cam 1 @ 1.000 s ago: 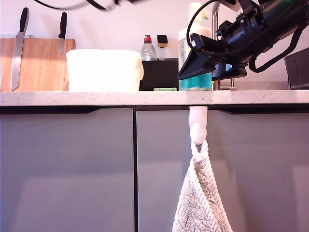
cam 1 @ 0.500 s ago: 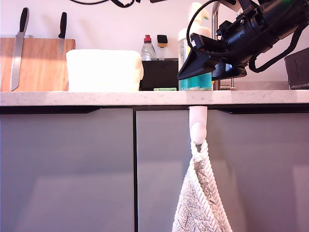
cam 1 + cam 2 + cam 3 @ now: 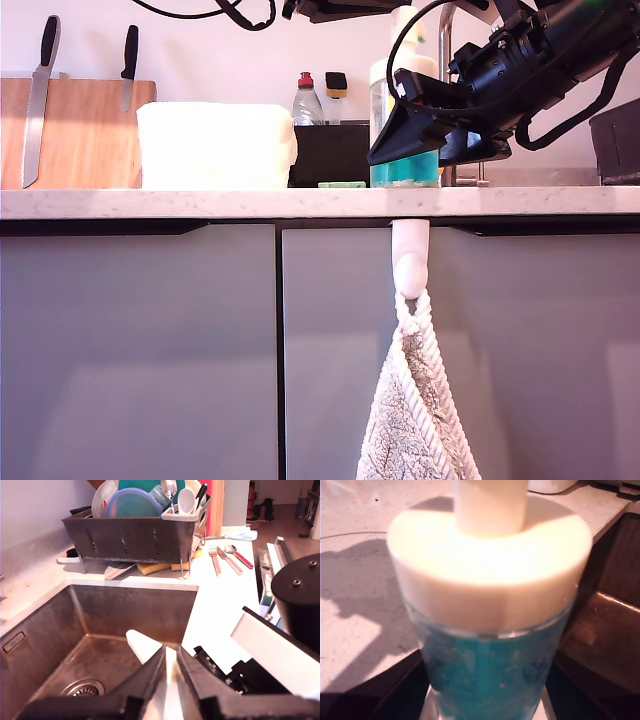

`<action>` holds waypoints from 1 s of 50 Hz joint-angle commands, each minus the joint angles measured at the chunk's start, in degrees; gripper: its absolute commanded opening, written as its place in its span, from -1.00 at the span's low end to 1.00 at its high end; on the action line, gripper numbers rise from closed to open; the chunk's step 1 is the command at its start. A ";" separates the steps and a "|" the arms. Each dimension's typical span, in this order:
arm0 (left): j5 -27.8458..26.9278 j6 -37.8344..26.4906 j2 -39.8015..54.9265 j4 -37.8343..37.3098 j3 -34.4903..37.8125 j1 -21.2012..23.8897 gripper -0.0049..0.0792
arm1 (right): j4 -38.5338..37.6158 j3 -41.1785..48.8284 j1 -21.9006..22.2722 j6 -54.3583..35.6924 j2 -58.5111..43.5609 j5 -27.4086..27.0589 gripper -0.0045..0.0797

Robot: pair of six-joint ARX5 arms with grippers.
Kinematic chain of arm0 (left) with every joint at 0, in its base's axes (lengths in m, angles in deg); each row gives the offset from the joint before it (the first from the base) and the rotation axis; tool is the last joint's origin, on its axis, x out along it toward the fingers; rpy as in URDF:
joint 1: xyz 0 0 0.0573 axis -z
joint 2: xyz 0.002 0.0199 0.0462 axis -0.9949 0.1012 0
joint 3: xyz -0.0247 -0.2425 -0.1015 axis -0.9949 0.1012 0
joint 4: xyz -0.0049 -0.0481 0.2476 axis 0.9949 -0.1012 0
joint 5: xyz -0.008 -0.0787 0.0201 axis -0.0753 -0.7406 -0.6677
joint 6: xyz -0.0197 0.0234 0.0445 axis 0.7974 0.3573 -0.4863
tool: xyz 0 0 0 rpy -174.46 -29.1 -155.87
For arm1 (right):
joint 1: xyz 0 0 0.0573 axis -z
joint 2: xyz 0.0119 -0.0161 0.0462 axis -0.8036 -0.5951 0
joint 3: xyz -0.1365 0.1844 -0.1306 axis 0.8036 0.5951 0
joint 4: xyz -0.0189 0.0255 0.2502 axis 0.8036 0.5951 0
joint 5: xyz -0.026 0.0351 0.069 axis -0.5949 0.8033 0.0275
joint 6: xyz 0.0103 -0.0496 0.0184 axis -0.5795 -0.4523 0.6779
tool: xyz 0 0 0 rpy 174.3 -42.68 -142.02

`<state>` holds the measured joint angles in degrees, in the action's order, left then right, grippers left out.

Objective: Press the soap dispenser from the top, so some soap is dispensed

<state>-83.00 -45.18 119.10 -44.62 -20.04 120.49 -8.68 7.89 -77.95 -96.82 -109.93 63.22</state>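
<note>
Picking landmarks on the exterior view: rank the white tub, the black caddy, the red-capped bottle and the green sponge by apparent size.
1. White tub, clearly largest.
2. Black caddy.
3. Red-capped bottle, though the caddy hides its lower part.
4. Green sponge, a thin strip.
The bottle stands further back, so its true size is uncertain.

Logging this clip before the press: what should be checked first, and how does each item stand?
1. The soap dispenser is upright on the counter: ok.
2. My second gripper flanks the bottle on both sides: ok.
3. My first gripper is above the pump head: ok.
4. First gripper touching the pump head: cannot tell.
5. The soap is visible inside: ok.
6. Spout points over the sink: ok.
</note>
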 commanded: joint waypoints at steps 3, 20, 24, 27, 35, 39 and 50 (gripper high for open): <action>0.42 -0.52 1.79 -1.84 0.46 0.15 -0.77 | -0.20 -0.09 -0.26 0.04 -0.07 -0.02 -0.11; 0.81 -3.10 4.50 -6.99 0.42 0.39 -0.77 | -0.20 -0.09 -0.28 0.04 -0.07 -0.02 -0.11; 0.81 -3.43 5.60 -7.69 0.26 0.59 -0.77 | -0.15 -0.09 -0.26 0.04 -0.07 -0.02 -0.11; 0.81 -3.45 6.32 -8.22 0.24 0.63 -0.77 | -0.15 -0.09 -0.26 0.02 -0.07 -0.02 -0.11; 0.81 -4.02 7.45 -9.35 0.24 0.63 -0.77 | 0.48 -0.09 -0.26 -0.31 -0.07 -0.04 -0.11; 0.83 -4.04 7.43 -9.79 0.24 0.63 -0.77 | 0.66 -0.09 -0.26 -0.31 -0.07 -0.02 -0.11; 0.83 -4.07 7.43 -12.52 0.24 0.31 -0.77 | 1.31 -0.09 -0.26 -0.55 -0.07 -0.02 -0.11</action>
<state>-83.00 -48.74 120.65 -52.62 -24.08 120.90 -8.18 7.78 -77.93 -96.91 -109.93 63.04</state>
